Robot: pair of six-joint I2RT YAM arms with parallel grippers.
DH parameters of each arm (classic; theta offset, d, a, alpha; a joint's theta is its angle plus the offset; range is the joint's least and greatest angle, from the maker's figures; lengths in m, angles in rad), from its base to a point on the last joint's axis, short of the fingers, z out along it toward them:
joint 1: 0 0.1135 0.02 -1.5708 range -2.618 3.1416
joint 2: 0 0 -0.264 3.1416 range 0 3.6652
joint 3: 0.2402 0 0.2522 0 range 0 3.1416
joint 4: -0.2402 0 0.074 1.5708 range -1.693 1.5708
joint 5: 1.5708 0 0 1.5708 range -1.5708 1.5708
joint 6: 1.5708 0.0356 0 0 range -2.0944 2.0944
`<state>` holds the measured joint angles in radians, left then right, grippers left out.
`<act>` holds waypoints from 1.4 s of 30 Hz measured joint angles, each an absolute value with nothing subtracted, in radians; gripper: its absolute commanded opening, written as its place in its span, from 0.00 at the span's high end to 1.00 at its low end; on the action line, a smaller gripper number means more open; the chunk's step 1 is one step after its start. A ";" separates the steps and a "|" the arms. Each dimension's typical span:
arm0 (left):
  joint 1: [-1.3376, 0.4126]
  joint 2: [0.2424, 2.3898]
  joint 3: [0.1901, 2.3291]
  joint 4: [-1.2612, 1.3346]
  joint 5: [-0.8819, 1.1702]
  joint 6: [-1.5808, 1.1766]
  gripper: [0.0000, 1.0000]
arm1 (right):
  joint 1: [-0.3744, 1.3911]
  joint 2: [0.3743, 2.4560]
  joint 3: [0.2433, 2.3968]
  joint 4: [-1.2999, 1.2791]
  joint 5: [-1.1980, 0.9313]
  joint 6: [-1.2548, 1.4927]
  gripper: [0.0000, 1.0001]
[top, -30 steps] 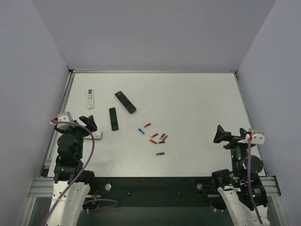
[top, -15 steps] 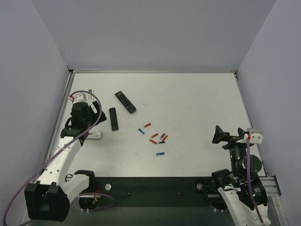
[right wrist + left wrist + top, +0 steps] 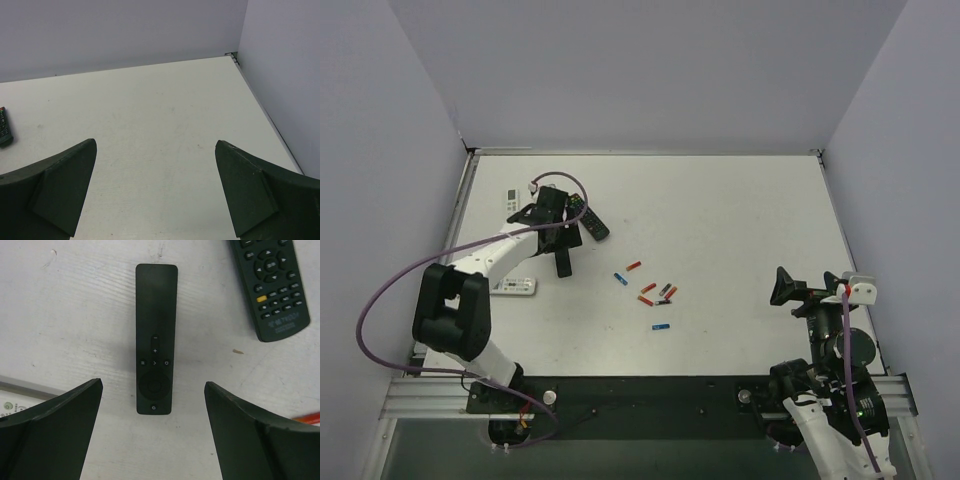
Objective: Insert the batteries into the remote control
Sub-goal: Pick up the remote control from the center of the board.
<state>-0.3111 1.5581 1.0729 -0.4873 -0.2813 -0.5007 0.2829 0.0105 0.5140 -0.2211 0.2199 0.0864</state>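
Left gripper (image 3: 152, 385) hung spread wide over the remote control (image 3: 156, 335), grasping nothing; batteries (image 3: 651, 291) lay scattered near that remote, and right gripper (image 3: 155, 142), also spread, was well apart from it.

The slim black remote (image 3: 155, 338) lies flat, its small buttons facing up. The batteries (image 3: 648, 288), mostly red-orange with two blue, lie scattered loose, apart from it.

Your left arm (image 3: 495, 245): stretched far forward, wrist pointing down. Left gripper (image 3: 153, 384): jaws spread wide, holding nothing. Your right arm (image 3: 840, 345): folded near its base. Right gripper (image 3: 155, 143): jaws wide apart, empty.
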 measured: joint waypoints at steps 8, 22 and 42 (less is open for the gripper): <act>-0.312 1.743 1.105 -0.498 -0.332 -0.503 0.07 | 0.283 0.010 0.513 -0.221 0.220 0.084 0.00; -0.322 1.804 1.118 -0.491 -0.326 -0.521 0.31 | 0.283 0.010 0.510 -0.221 0.220 0.084 0.00; -0.328 1.573 0.959 -0.438 -0.021 -0.458 0.75 | 0.284 0.224 0.637 -0.258 -0.079 0.221 0.00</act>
